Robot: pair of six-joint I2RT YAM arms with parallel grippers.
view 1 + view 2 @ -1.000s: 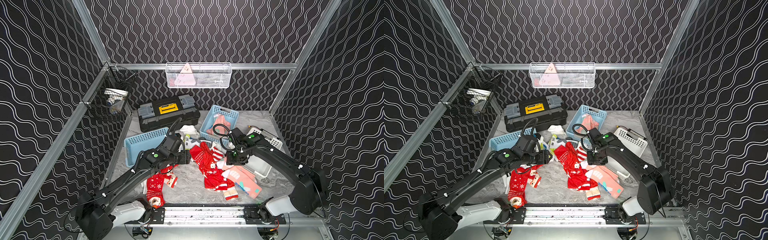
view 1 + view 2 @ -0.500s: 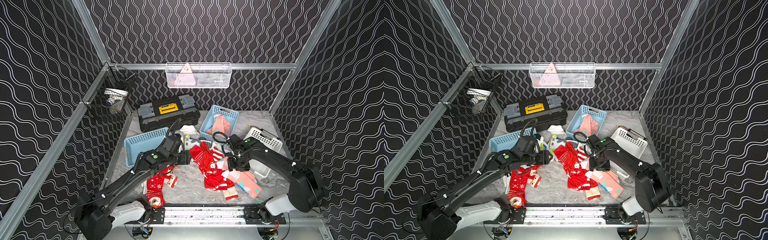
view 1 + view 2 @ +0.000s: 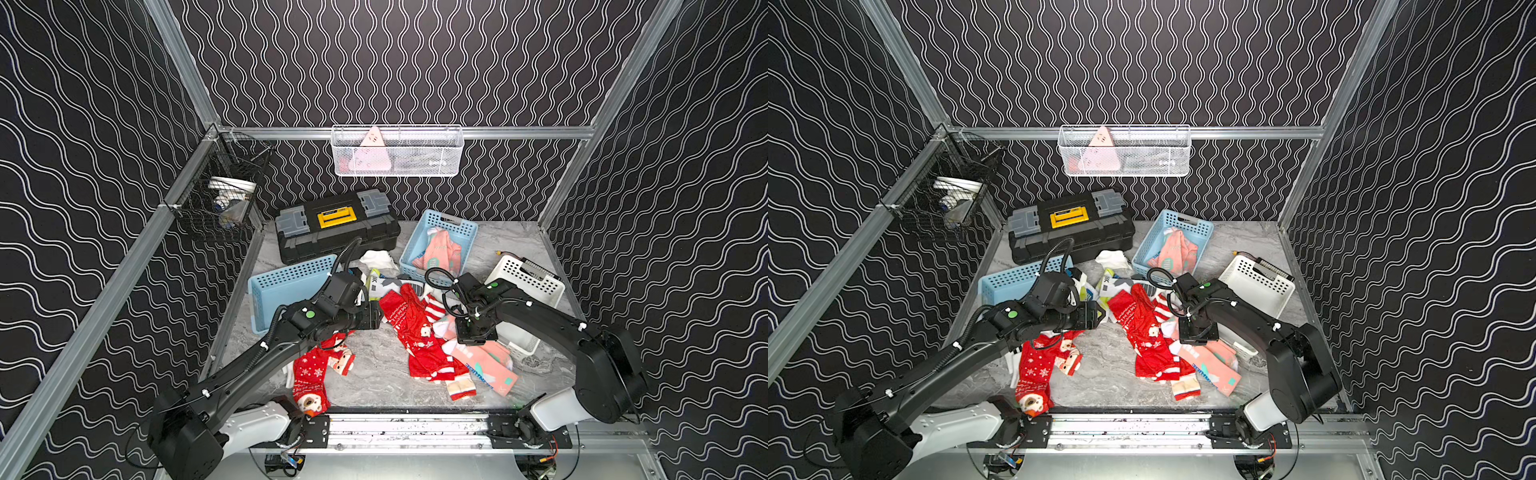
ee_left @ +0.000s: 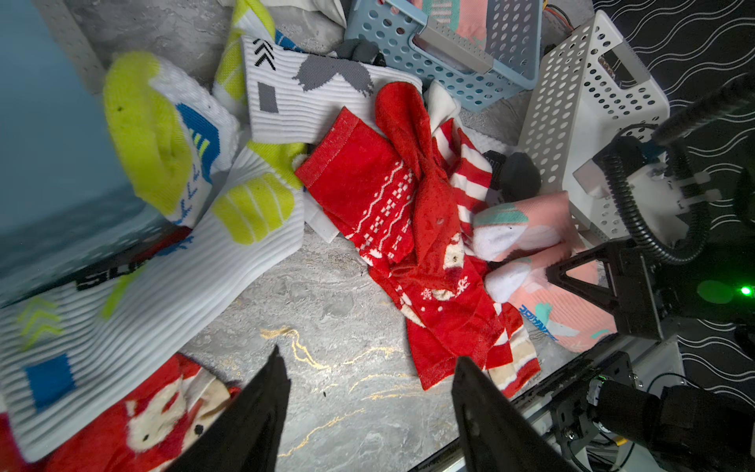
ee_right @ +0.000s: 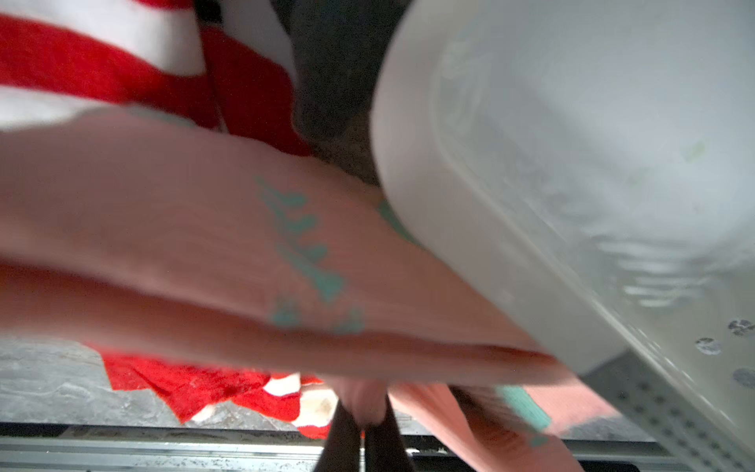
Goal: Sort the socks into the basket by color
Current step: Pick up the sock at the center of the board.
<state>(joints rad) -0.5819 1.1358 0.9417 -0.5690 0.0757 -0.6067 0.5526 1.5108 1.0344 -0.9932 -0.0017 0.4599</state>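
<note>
The right gripper (image 5: 361, 423) points down into the pile on the right side of the grey marble table (image 3: 374, 378). Its 2 fingers are pressed together on a fold of the salmon-pink sock (image 5: 204, 229), pinching the fabric at their tips. In both top views that sock, with its teal and white patches, lies on the table just beside the white basket (image 3: 530, 282) and overlaps the edge of the red socks (image 3: 411, 328). These are a heap of Christmas-patterned and red-white striped pieces in the middle of the table. The left gripper (image 4: 367, 367) hovers over a bare patch of marble with its 2 fingers spread apart and nothing between them. Next to it lie the white socks (image 4: 253, 212) with yellow and blue marks, and under the left arm is another pair of red Christmas socks (image 3: 311, 374) near the front rail. The blue basket (image 3: 467, 228) at the back already holds pink socks (image 3: 440, 249). A second blue basket (image 3: 291, 282) stands at the left, and the arm hides only part of its inside. A black toolbox (image 3: 336, 228) with a yellow latch sits against the back wall. A white wire basket (image 3: 397, 166) hangs on the rail above it.
</note>
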